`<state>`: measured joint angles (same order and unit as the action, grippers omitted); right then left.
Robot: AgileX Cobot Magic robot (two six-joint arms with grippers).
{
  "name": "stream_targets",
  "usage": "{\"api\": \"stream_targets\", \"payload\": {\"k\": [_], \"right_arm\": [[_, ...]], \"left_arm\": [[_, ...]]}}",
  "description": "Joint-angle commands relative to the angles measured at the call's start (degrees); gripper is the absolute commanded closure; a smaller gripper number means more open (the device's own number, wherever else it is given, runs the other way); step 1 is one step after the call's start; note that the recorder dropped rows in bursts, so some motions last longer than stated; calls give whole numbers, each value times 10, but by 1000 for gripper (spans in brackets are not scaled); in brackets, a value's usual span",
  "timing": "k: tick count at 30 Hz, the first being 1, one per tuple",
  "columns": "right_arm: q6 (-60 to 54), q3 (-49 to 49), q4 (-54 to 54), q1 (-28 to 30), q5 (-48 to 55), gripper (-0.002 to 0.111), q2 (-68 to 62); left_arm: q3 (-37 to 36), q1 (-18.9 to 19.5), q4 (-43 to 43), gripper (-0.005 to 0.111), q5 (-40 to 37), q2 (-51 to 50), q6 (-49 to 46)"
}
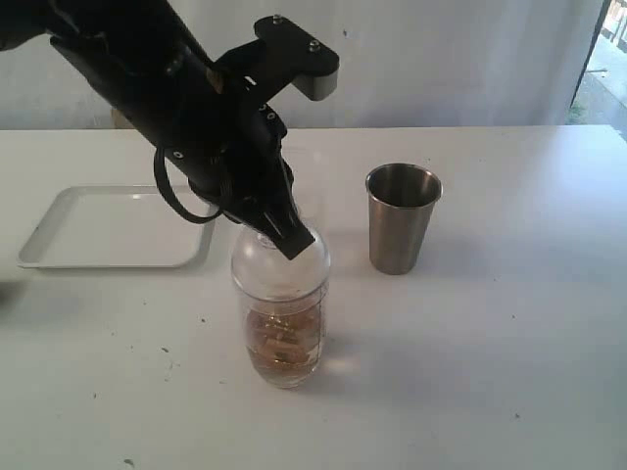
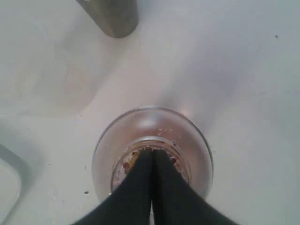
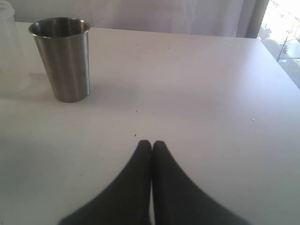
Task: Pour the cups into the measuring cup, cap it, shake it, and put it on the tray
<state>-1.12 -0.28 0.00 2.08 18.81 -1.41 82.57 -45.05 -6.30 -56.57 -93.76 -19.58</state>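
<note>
Measuring cup (image 1: 281,305) with tan pieces (image 1: 280,348)

Table (image 1: 490,382) bears tray (image 1: 108,230), measuring cup (image 1: 282,328), steel tumbler (image 1: 402,223)

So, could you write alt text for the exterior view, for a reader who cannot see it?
The robot's shut left hand touches the top of the clear domed lid on the measuring cup, which holds brownish contents. A steel tumbler stands to its right and a white tray lies to its left.
</note>
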Motion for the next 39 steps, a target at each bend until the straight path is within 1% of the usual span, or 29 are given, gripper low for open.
{"api": "stream_targets", "payload": {"k": [1, 7, 18, 39], "right_arm": [[2, 3, 0, 3, -5, 108, 3], [2, 3, 0, 3, -5, 108, 3], [2, 3, 0, 3, -5, 108, 3], [2, 3, 0, 3, -5, 108, 3]], "left_arm": [[-8, -2, 0, 106, -41, -18, -2], [-8, -2, 0, 106, -68, -18, -4], [-8, -2, 0, 106, -77, -51, -10], [-4, -2, 8, 105, -104, -48, -8]]}}
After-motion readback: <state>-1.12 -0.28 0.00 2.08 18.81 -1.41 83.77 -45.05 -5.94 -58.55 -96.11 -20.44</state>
